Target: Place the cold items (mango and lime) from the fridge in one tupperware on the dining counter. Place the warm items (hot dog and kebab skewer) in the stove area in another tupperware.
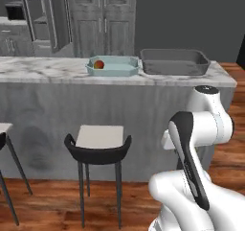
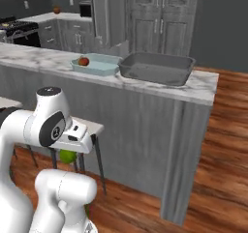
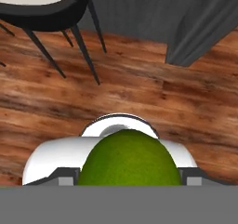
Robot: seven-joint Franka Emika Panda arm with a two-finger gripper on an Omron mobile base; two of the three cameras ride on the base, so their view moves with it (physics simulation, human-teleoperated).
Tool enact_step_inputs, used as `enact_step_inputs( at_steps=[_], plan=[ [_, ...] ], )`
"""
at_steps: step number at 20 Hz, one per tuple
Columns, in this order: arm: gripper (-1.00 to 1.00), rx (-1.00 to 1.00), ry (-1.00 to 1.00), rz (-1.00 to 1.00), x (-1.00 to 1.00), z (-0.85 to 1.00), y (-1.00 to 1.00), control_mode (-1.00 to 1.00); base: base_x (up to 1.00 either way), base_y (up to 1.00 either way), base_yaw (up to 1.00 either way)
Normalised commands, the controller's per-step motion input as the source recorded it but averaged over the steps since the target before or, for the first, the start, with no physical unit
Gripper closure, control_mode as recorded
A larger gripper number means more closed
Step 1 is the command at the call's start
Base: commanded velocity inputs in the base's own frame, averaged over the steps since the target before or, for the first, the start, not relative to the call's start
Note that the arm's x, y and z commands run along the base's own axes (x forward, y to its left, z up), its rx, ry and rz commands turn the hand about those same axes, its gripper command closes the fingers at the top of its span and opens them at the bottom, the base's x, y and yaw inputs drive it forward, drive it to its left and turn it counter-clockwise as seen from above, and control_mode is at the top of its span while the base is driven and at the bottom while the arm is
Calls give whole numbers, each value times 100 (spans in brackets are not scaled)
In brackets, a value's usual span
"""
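Going left to right in the right base view, the mango (image 2: 84, 61) already sits in the pale blue-green tupperware (image 2: 99, 67), at the tray's 9 o'clock end, and the dark grey tupperware (image 2: 156, 70) stands just beside it at 3 o'clock, both on the marble table (image 2: 203, 89). The lime (image 3: 129, 159) is low in front of the robot: in the hand view it sits between the finger tips of the gripper (image 3: 130, 180), which looks pinched on the fruit with the jaws standing wide around it, and a patch of the same green shows under the hand in the right base view. From that held lime, the blue-green tray lies up and slightly to the right, at about 1 o'clock in the right base view, above the table's edge and beyond the stool (image 1: 99, 143). That is the relation the coming move turns on, as I judge it: the fruit has to be lifted well above the table top and carried forward to the tray's free 3 o'clock half, clear of the mango. A round fruit would likely roll, so the tray's flared rim matters. No fridge contents can be made out here
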Motion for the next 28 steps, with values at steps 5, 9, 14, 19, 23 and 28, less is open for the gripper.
enact_step_inputs(
  at_steps=[5,9,14,19,23,28],
  plan=[
    [100,0,0,0,0,0,0,100,36,99,-43],
    [100,0,0,0,0,0,0,100,49,100,-39],
    [100,0,0,0,0,0,0,100,75,83,-28],
    [100,0,0,0,0,0,0,100,82,23,-4],
    [100,0,0,0,0,0,0,100,32,0,-3],
    [100,0,0,0,0,0,0,100,12,0,-2]
  ],
)
